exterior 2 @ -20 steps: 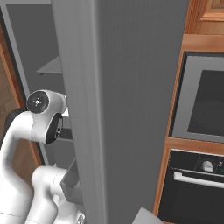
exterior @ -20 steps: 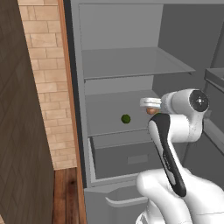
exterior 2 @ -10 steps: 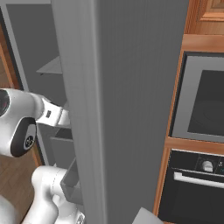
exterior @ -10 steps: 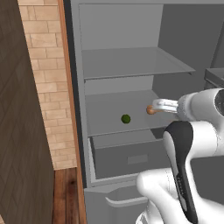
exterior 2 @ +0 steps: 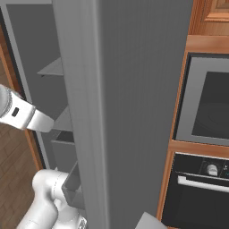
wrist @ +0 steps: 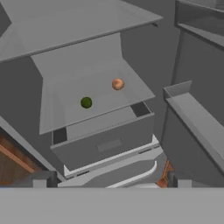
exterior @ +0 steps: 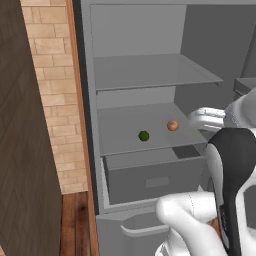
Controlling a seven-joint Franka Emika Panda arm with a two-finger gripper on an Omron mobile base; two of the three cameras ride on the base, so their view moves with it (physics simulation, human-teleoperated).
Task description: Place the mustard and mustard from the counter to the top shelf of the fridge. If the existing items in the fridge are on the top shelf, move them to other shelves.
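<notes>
The fridge (exterior: 135, 30) stands open in front of me. Its top shelf (exterior: 155, 75) (wrist: 78, 22) is bare. On the shelf below (exterior: 125, 127) lie the existing items: a dark green ball (exterior: 144, 135) (wrist: 86, 102) and an orange-brown ball (exterior: 172, 125) (wrist: 117, 84), a little apart. My gripper (exterior: 196, 118) (wrist: 109, 181) hangs just right of that shelf's front edge, a short way from the orange-brown ball. Its fingertips (wrist: 43, 179) stand wide apart with nothing between them, so it is open. Both mustard bottles and the counter are out of view.
A grey drawer (exterior: 155, 175) sits under the lower shelf, pulled slightly forward. The open fridge door (exterior 2: 134, 112) with its door bins (wrist: 197, 118) stands close on the right. A brick wall (exterior: 50, 75) and dark panel flank the left. An oven (exterior 2: 205, 116) lies beyond the door.
My hand has drawn back to the right, away from the orange-brown ball, which stays on the shelf and now shows fully. The gripper stays open.
</notes>
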